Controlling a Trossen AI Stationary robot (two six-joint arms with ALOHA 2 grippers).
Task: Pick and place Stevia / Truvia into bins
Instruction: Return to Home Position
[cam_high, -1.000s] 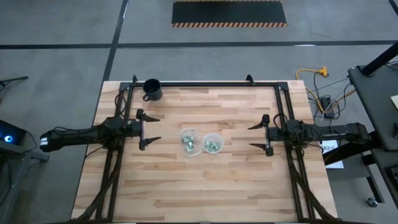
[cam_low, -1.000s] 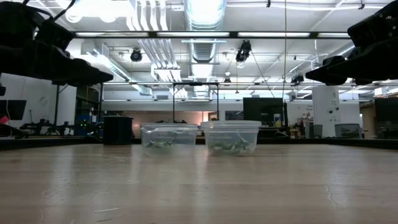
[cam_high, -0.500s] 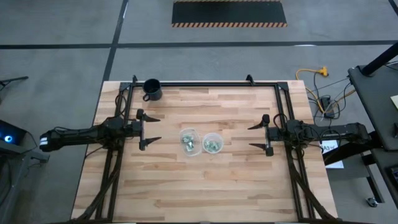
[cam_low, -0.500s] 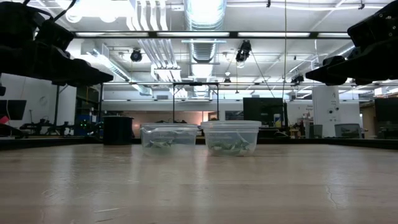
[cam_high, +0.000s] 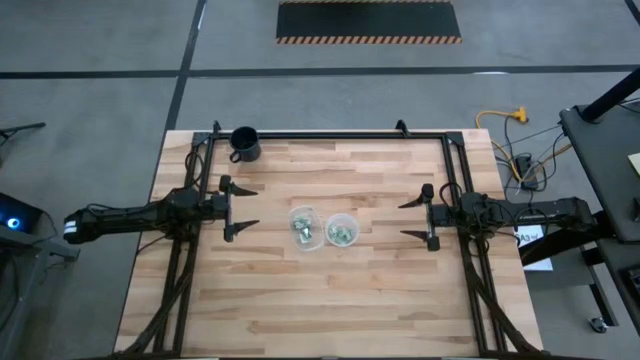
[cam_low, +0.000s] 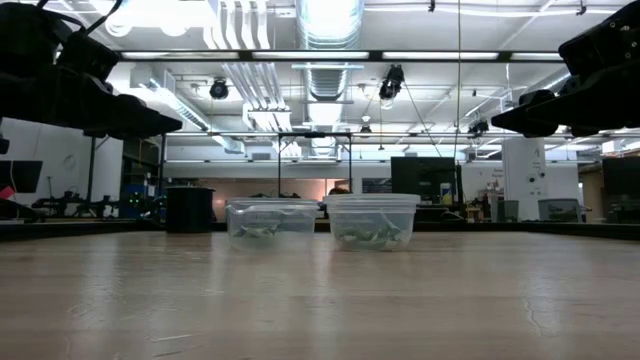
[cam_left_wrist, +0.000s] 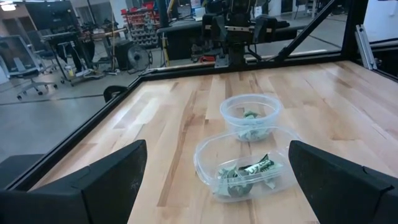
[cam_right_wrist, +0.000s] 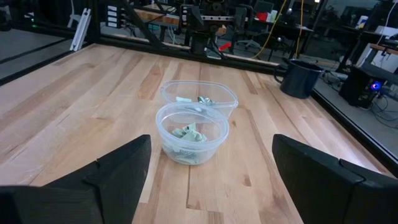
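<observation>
Two clear plastic bins stand side by side at the table's middle: the left bin (cam_high: 305, 227) (cam_left_wrist: 242, 165) (cam_low: 271, 220) and the right bin (cam_high: 341, 231) (cam_right_wrist: 191, 140) (cam_low: 373, 219). Pale green and white sweetener packets (cam_left_wrist: 249, 171) (cam_right_wrist: 189, 134) lie inside both bins. My left gripper (cam_high: 240, 207) hangs open above the table, left of the bins. My right gripper (cam_high: 416, 219) hangs open to their right. Neither touches anything.
A black mug (cam_high: 245, 144) (cam_right_wrist: 299, 77) stands near the table's far left corner. A black metal frame (cam_high: 330, 134) runs along the far edge and both sides. Bare wood lies in front of the bins toward the near edge.
</observation>
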